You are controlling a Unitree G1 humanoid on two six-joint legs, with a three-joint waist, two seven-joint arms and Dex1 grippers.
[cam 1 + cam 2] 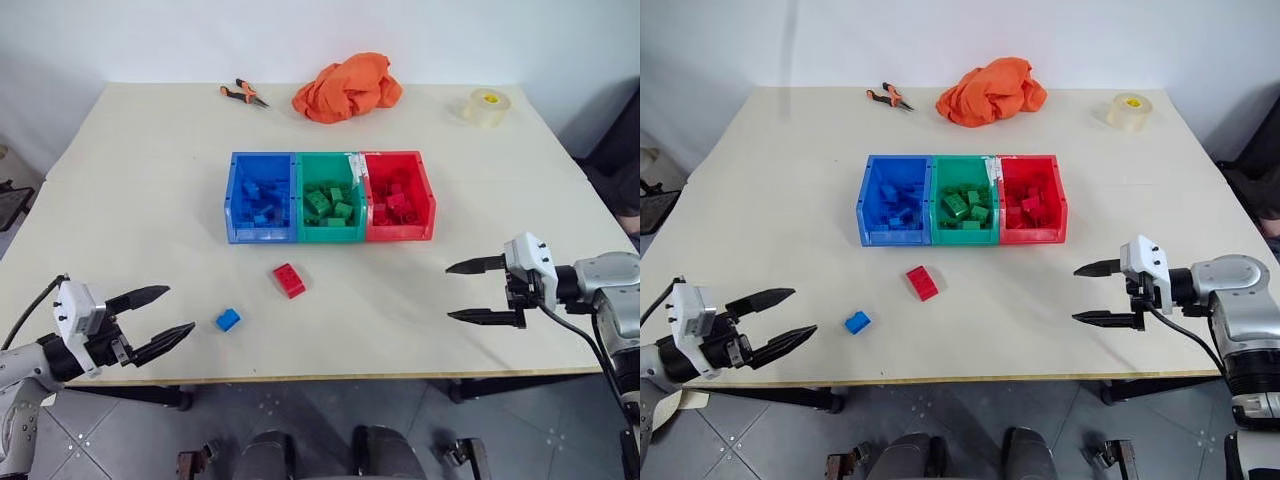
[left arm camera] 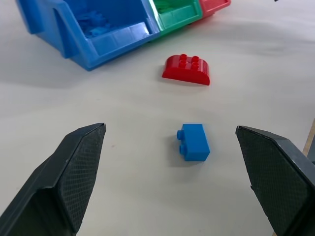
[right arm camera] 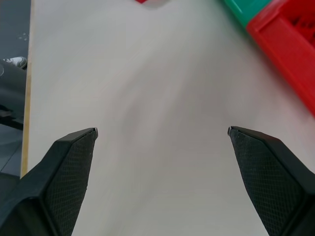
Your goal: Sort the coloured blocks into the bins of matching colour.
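Two blocks are left out on the surface (image 1: 130,180), by my reckoning: a small blue block (image 1: 227,319) and a larger red block (image 1: 289,280). Everything else appears sorted. The blue bin (image 1: 261,197) holds a heap of blue bricks, the green bin (image 1: 331,198) a heap of green, the red bin (image 1: 399,196) a heap of red, and I see no stray colour in any of them. So the job looks close to done, with one blue and one red still to go.

The blue block is a short studded brick lying on its side, studs facing sideways, near the front edge of the surface. The red block has a rounded top with four studs and sits between the blue one and the bins, nearer the blue bin's front.

My left gripper (image 1: 152,322) is spread wide and empty, just beside the blue block, which lies ahead between its fingers in my wrist view. My right gripper (image 1: 482,292) is also wide apart, holding nothing, well off to the right.

Behind the bins lie orange-handled pliers (image 1: 243,94), a crumpled orange cloth (image 1: 346,87) and a roll of clear tape (image 1: 487,106).
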